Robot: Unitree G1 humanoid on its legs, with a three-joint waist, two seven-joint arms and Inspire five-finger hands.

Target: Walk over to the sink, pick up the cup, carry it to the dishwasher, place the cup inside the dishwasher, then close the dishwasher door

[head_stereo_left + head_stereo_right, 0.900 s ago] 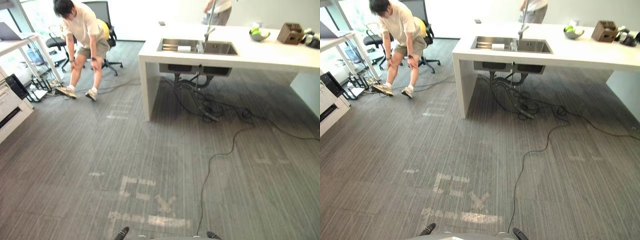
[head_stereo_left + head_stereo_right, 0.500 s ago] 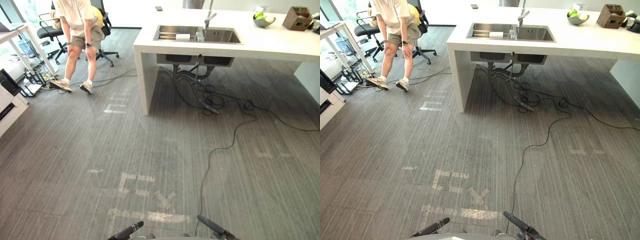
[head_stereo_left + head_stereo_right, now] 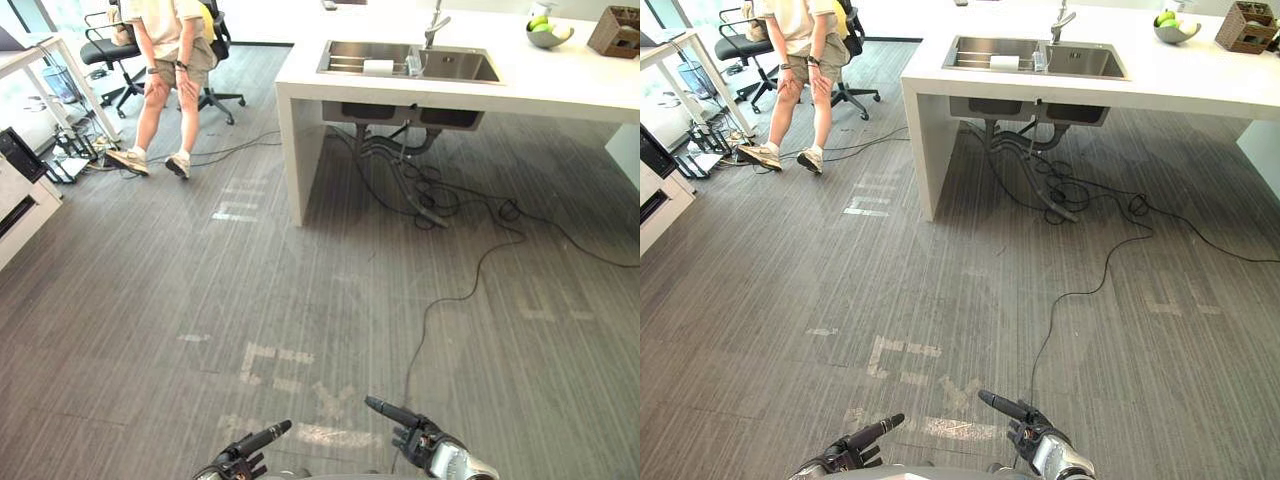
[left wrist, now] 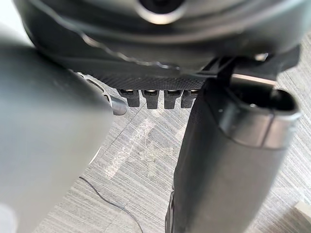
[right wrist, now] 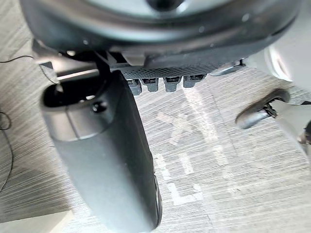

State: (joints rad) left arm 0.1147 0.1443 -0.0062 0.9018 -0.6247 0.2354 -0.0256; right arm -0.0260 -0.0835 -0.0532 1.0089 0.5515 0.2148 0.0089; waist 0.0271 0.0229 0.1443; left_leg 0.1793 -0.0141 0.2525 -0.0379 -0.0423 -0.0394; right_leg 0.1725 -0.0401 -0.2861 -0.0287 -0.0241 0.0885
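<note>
Two arms have come up since a moment ago: left robot hand (image 3: pixel 240 456) and right robot hand (image 3: pixel 420 440), fingers loose, apart, empty. Cup (image 3: pixel 413 65) stands in sink (image 3: pixel 460 66) on bench (image 3: pixel 560 88), well ahead. Judged: approach only begun.

The left robot hand (image 3: pixel 243 458) and right robot hand (image 3: pixel 423 443) hang empty, relaxed.

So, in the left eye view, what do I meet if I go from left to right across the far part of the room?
person → white block → cup → bowl of fruit → brown box
</note>
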